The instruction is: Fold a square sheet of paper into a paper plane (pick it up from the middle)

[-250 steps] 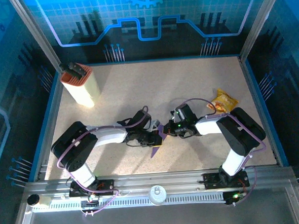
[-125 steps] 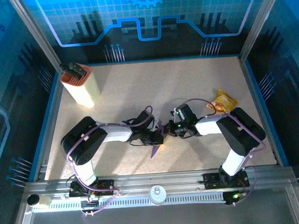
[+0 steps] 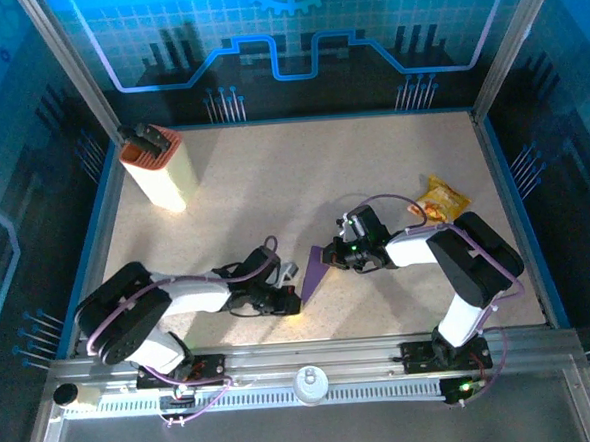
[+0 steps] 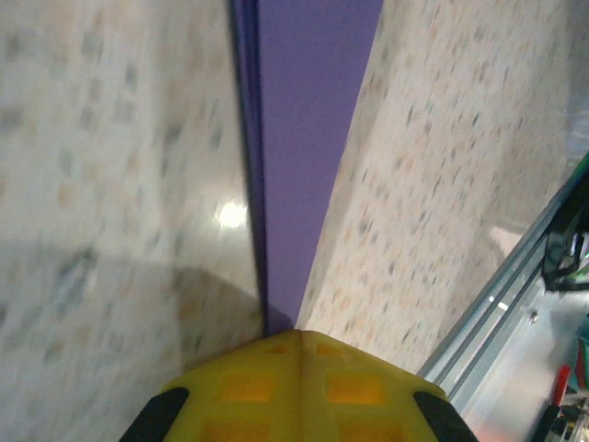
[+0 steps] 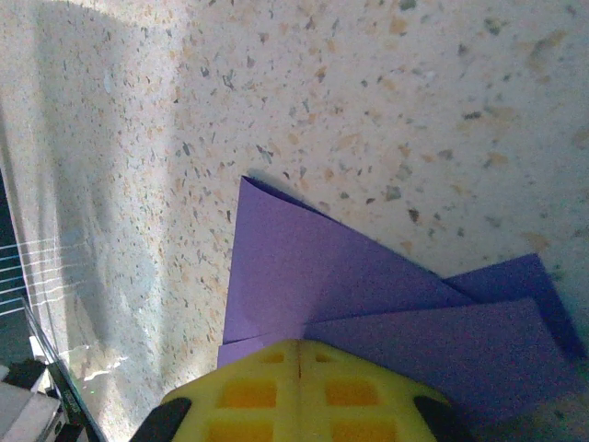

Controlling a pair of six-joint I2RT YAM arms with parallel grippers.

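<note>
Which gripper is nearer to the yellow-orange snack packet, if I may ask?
Right. The right gripper holds down the purple paper's far end, toward the snack packet; the left gripper presses on its near tip.

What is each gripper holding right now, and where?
Not certain. Both are shut against the folded purple paper: left gripper at its narrow tip, right gripper on its wide end, possibly pressing rather than pinching.

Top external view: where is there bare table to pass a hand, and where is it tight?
Widest bare patch: the far half of the speckled table, between the tall cream-and-orange box and the crinkly yellow-orange snack packet. Crowded: near centre, where the left claw and right claw both press on the folded purple paper.
</note>
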